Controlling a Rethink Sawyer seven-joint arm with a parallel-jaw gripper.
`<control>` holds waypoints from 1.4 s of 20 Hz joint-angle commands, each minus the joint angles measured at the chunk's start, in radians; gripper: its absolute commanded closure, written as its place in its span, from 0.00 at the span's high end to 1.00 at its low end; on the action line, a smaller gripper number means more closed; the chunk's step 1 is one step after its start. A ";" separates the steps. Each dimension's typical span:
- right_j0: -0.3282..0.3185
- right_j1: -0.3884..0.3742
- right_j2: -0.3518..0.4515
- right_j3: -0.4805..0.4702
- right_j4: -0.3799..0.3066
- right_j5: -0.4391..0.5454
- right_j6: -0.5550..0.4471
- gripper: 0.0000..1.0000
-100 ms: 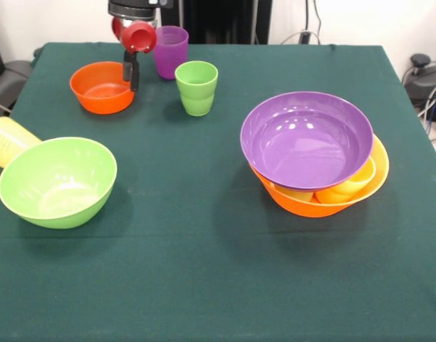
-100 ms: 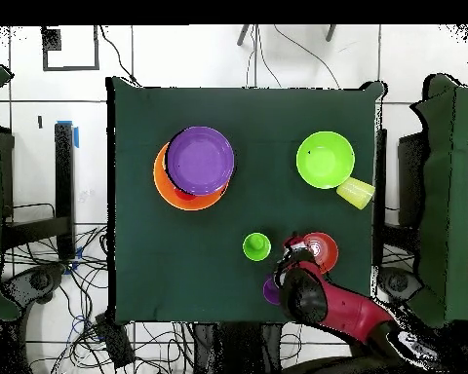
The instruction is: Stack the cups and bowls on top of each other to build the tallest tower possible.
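Note:
The small orange bowl [image 1: 102, 87] [image 2: 321, 250] stands at the back of the table. My gripper [image 1: 131, 80] [image 2: 298, 253] comes down on its rim on the side of the purple cup [image 1: 171, 51] [image 2: 271, 289]. The fingers [image 1: 135, 75] straddle that rim close together, shut on it. A lime green cup [image 1: 196, 87] [image 2: 256, 246] stands upright nearby. The purple bowl [image 1: 307, 139] [image 2: 201, 159] rests tilted in the large yellow-orange bowl [image 1: 303, 203] [image 2: 165, 190], over yellow-orange cups [image 1: 346, 187]. The lime green bowl [image 1: 58, 182] [image 2: 325, 159] sits apart, and a pale yellow cup [image 1: 8, 140] [image 2: 356, 192] lies on its side against it.
A dark green cloth [image 1: 204, 271] [image 2: 248, 117] covers the table. The pale yellow cup lies at the table's edge. Cables and furniture ring the table on the floor.

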 commanded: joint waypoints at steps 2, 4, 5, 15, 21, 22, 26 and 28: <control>-0.002 0.058 0.080 -0.053 -0.052 -0.040 0.054 1.00; -0.007 0.059 0.082 -0.054 -0.056 -0.038 0.052 1.00; -0.009 0.054 0.083 -0.050 -0.059 -0.036 0.050 1.00; -0.024 0.063 0.091 -0.057 -0.081 -0.032 0.039 1.00; -0.041 0.060 0.101 -0.067 -0.099 -0.009 0.030 1.00; -0.040 0.060 0.101 -0.069 -0.101 -0.008 0.028 1.00; -0.039 0.065 0.103 -0.074 -0.106 -0.007 0.026 1.00; -0.039 0.070 0.103 -0.075 -0.108 -0.009 0.025 1.00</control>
